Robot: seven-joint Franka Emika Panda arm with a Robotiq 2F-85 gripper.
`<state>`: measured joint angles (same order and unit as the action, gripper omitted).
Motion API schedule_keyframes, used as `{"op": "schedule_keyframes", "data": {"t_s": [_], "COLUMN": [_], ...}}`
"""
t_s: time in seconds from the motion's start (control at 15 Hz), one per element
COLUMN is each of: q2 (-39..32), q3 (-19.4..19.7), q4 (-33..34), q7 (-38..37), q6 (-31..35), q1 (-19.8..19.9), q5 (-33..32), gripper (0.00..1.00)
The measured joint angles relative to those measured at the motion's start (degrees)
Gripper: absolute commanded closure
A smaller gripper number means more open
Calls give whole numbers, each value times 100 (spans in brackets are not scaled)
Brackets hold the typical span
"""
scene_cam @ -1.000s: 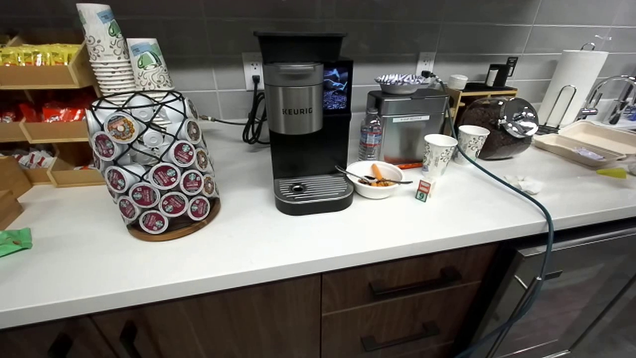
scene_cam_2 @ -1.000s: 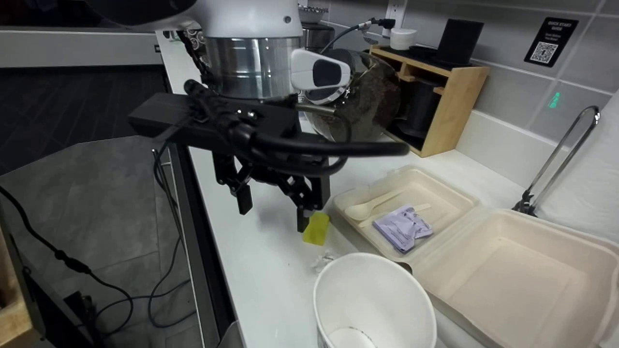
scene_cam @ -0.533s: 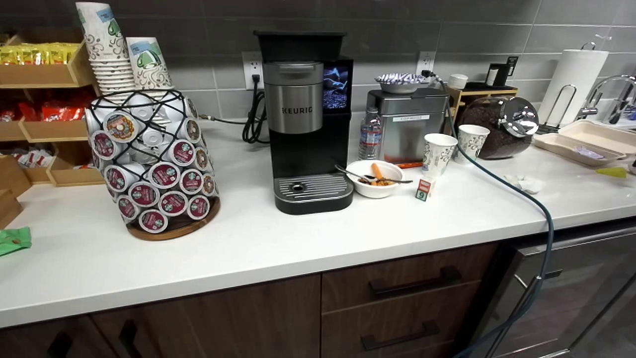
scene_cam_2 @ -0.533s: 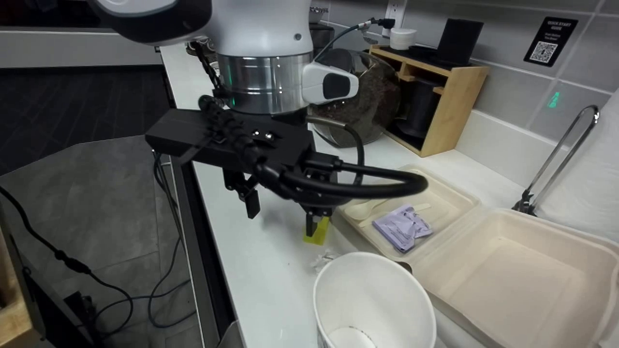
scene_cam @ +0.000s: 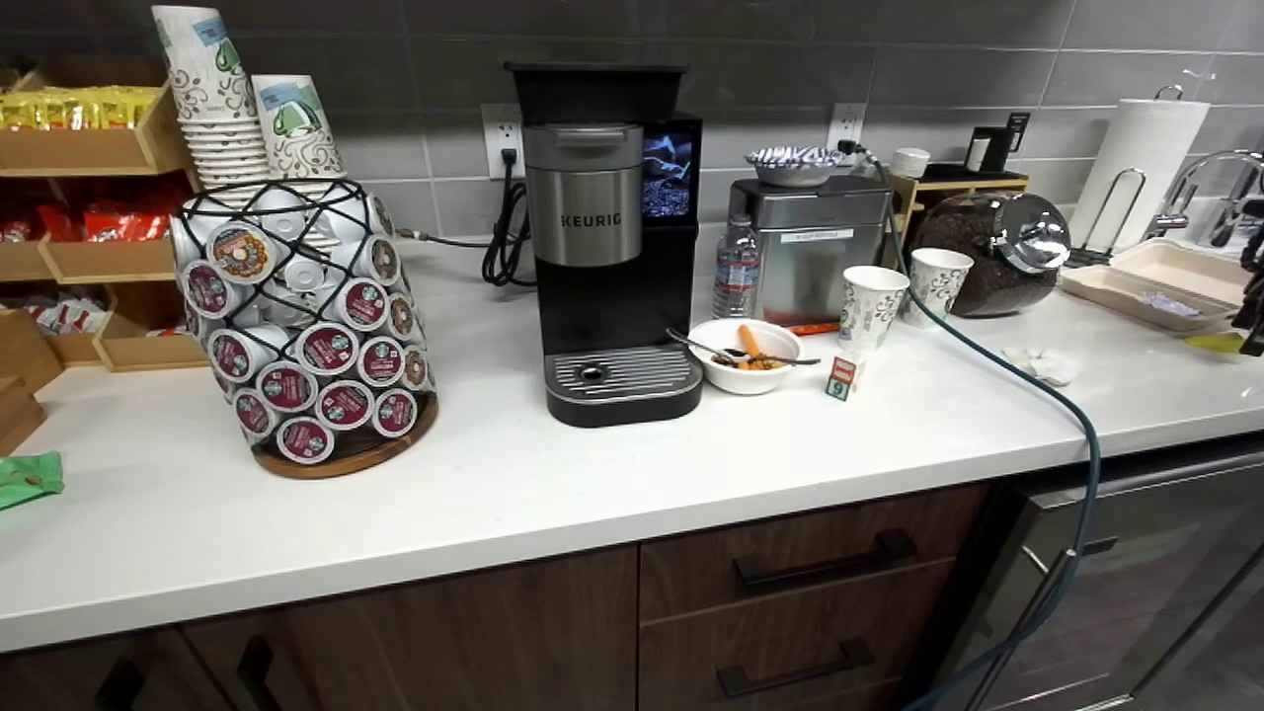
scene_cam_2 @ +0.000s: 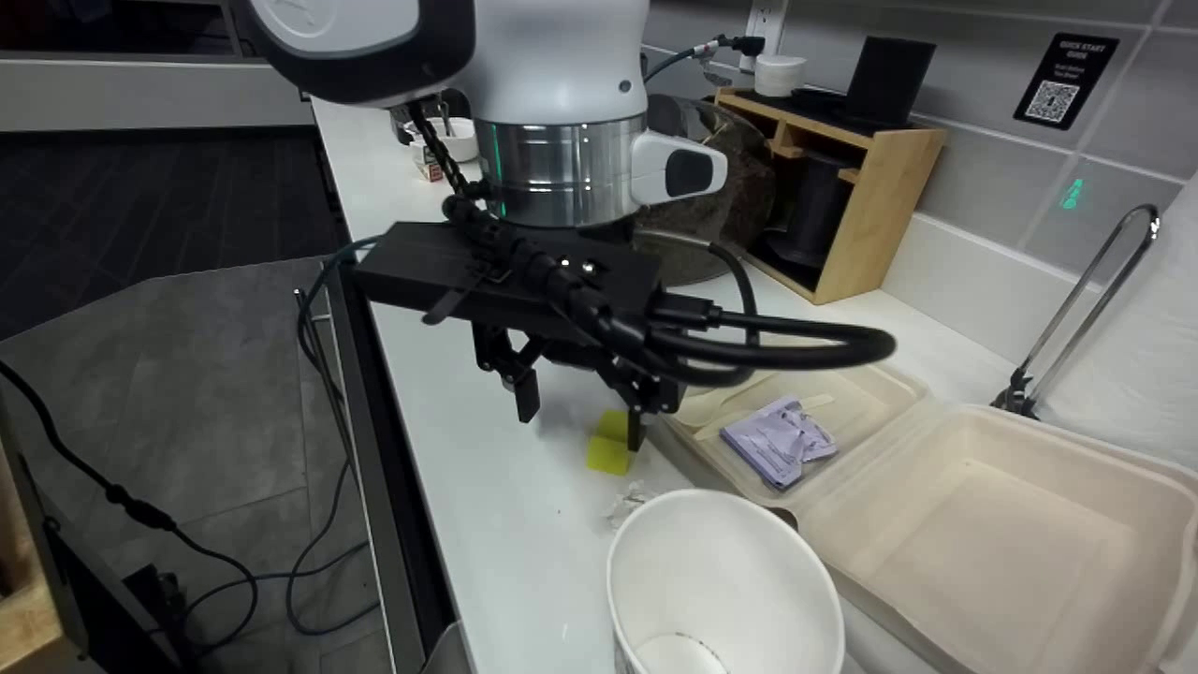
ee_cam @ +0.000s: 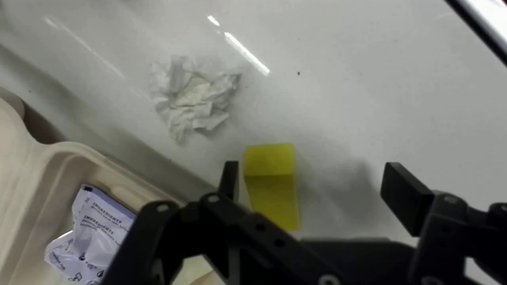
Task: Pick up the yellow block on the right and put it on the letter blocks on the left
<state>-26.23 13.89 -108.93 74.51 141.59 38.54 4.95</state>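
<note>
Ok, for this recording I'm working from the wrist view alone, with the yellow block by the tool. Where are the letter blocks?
Observer: In an exterior view, the letter blocks stand on the counter in front of a patterned paper cup.
Operator: Does anything lie across the way there?
Observer: In an exterior view, a teal cable crosses the counter's edge, between the yellow block and the letter blocks in the picture.
Operator: And near this crumpled paper?
Observer: An open white cup shows close to it in an exterior view; whether they touch, I can't tell.
</note>
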Motion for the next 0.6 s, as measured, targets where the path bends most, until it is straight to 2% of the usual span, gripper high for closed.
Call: {"op": "schedule_keyframes", "data": {"t_s": [0.13,0.2,0.27,0.33,0.6], "q2": [-140,-211,-278,-338,-456], "q3": [-36,-52,-61,-68,-77], "q4": [139,215,281,349,486], "q7": [-5,-6,-10,-13,-14], "q6": [0,0,0,0,-2], "q1": [9,19,29,44,121], "q5": [0,0,0,0,-3], "gripper": [6,10,31,31,62]}}
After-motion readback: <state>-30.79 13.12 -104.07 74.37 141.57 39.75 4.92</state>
